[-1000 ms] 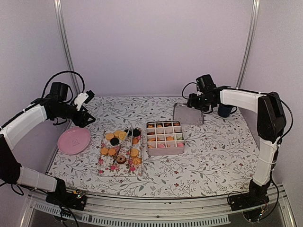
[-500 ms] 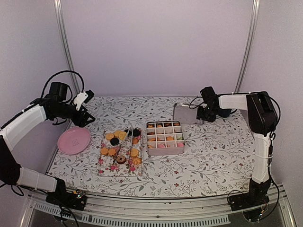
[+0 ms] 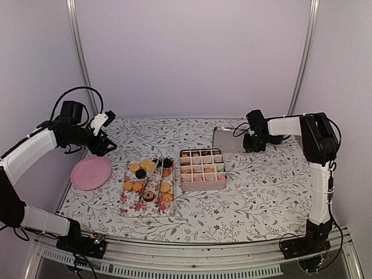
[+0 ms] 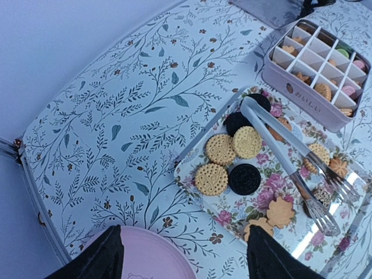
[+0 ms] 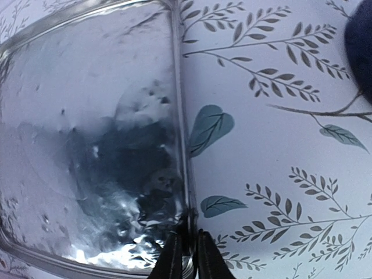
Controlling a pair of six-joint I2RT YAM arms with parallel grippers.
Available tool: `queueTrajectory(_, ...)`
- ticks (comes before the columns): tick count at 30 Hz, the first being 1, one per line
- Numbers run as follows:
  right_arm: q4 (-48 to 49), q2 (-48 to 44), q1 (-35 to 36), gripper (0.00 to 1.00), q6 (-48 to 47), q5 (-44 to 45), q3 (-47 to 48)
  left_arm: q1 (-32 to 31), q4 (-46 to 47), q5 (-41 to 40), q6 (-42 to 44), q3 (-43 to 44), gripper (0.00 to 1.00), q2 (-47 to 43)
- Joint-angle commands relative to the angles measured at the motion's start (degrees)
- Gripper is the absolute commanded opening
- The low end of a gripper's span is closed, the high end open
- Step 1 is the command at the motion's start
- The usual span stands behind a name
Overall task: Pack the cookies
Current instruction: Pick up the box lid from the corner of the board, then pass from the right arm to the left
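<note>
Round cookies (image 3: 148, 180), tan and black, lie on a floral tray (image 3: 125, 200) at centre left; in the left wrist view the cookies (image 4: 211, 178) are near the tray's (image 4: 256, 203) edge. More fill a pink divided box (image 3: 201, 185), whose wall (image 4: 302, 102) shows at upper right. My left gripper (image 3: 107, 145) hangs open over the pink plate's edge, its fingertips wide apart (image 4: 185, 232). My right gripper (image 3: 251, 142) is shut on the right rim of a shiny metal lid (image 3: 229, 139); the jaws (image 5: 186, 256) pinch that lid's (image 5: 87, 145) edge.
Metal tongs (image 4: 285, 163) lie across the floral tray. A pink plate (image 3: 90, 172) sits at the left, under my left gripper (image 4: 145, 261). A dark blue mug (image 3: 275, 136) stands just right of the lid, close to my right gripper (image 5: 360, 46).
My right gripper dropped to the lid's right edge and closed on its rim. The left arm has not moved.
</note>
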Motion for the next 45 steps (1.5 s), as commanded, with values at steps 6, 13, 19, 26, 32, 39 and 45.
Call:
queueTrajectory(6, 0.75, -3.07, -0.22, 0.00, 1.51, 2.63, -1.94, 0.16, 1.02, 1.99, -0.62, 0.49, 0.73, 0.18)
queueTrajectory(13, 7.69, -11.05, -0.15, 0.00, 3.86, 3.01, -6.97, -2.13, 0.83, 3.35, -1.78, 1.45, 0.73, 0.91)
queueTrajectory(19, 15.34, -18.99, 1.84, 0.00, 4.58, 5.91, -12.32, -5.61, 1.18, 5.89, -5.94, 4.29, 0.73, 4.07)
queueTrajectory(26, 26.62, -27.12, 7.14, 0.00, 3.69, 8.44, -18.72, -8.79, 2.89, 17.63, -16.46, 11.78, 0.73, 9.78)
queueTrajectory(32, 31.22, -29.74, 16.77, 0.00, 4.88, 7.90, -20.39, -10.08, 12.23, 30.39, -30.81, 13.09, 0.87, 12.34)
queueTrajectory(39, 33.56, -27.64, 28.72, 0.00, 6.63, 9.81, -17.53, -10.13, 19.75, 35.18, -41.48, 13.44, 0.85, 14.12)
queueTrajectory(45, 34.58, -25.37, 33.72, 0.00, 6.61, 10.72, -14.35, -9.14, 23.42, 35.45, -45.80, 10.22, 0.76, 14.43)
